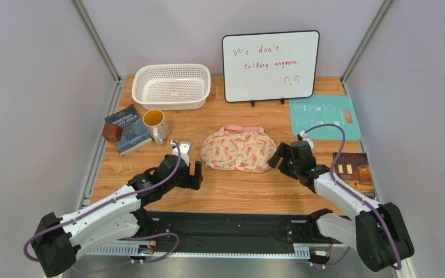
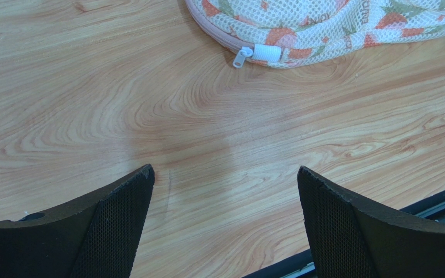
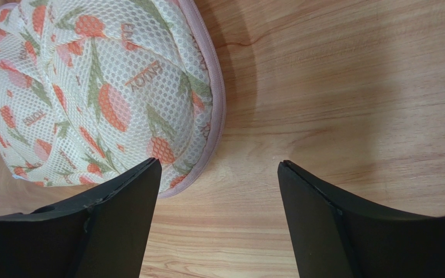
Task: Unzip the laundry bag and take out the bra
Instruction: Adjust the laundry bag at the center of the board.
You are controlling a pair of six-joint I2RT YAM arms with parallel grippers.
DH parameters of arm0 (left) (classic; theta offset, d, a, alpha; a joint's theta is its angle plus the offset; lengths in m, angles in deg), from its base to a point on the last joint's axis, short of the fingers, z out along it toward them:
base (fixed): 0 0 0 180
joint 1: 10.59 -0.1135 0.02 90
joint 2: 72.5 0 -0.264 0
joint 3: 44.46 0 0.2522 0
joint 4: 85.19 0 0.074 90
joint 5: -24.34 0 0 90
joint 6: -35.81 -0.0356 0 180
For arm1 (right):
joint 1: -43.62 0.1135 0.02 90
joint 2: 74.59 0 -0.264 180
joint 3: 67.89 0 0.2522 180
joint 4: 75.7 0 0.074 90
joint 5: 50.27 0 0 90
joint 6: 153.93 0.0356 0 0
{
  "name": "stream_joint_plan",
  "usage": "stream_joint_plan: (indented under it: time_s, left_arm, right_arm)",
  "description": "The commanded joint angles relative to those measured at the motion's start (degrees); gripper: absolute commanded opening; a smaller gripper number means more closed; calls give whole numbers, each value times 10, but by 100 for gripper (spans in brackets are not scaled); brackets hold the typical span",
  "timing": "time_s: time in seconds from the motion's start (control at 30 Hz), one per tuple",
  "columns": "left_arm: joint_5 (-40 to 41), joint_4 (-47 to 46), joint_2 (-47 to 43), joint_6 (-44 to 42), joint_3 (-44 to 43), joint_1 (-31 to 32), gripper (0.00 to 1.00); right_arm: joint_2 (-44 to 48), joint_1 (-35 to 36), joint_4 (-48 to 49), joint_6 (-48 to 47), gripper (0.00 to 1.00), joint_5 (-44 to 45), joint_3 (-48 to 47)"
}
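spread left pincer (image 2: 223, 168), zipper pull (image 2: 242, 57) beyond

I see pale grey-lilac walls (image 1: 27, 87) on 3 sides, alu posts (image 1: 96, 40) at back corners. Wood-grain tbl (image 1: 230, 194), black strip (image 1: 230, 227) along near edge. Light even, shadows soft.

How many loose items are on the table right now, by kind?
Laundry bag: 1
Book: 2
Mug: 1
White basket: 1
Whiteboard: 1
Teal cutting board: 1
Small brown block: 1
Total: 8
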State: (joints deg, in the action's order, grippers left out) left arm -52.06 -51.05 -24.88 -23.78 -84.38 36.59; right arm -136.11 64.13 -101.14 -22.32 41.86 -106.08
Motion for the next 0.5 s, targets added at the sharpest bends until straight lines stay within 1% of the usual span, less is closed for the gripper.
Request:
stream_joint_plan:
  time_s: [0.0,0.1,0.13,0.2,0.23,0.3,0.33,0.37,0.4,0.47]
  left_arm:
    - [5,-6,-6,3,-3,2,99]
    - [5,-4,-9,2,-3,1,99]
    - [5,-3,-9,0,-3,2,98]
    - [6,-1,-11,-3,-3,2,99]
    - [5,-2,-12,-6,-3,1,98]
    - [4,-2,-11,-9,-1,2,98]
    - [3,-1,-9,-13,-1,2,98]
    - [2,-1,-9,-15,0,2,98]
    - [0,-1,-9,-17,0,2,98]
    - [0,0,-10,-20,2,2,98]
  right_arm:
    - [-26,8,48,13,75,10,-23]
    - [-42,13,69,16,62,5,-24]
    - [-51,14,74,16,54,6,-28]
    - [-61,15,76,17,48,5,-33]
    - [-71,15,80,16,43,5,-37]
    - [-81,14,82,16,36,5,-46]
    - [-91,15,84,15,28,6,-49]
    - [-96,14,83,9,23,12,-58]
    - [-100,14,78,6,15,17,-63]
    - [-113,14,68,-4,8,33,-76]
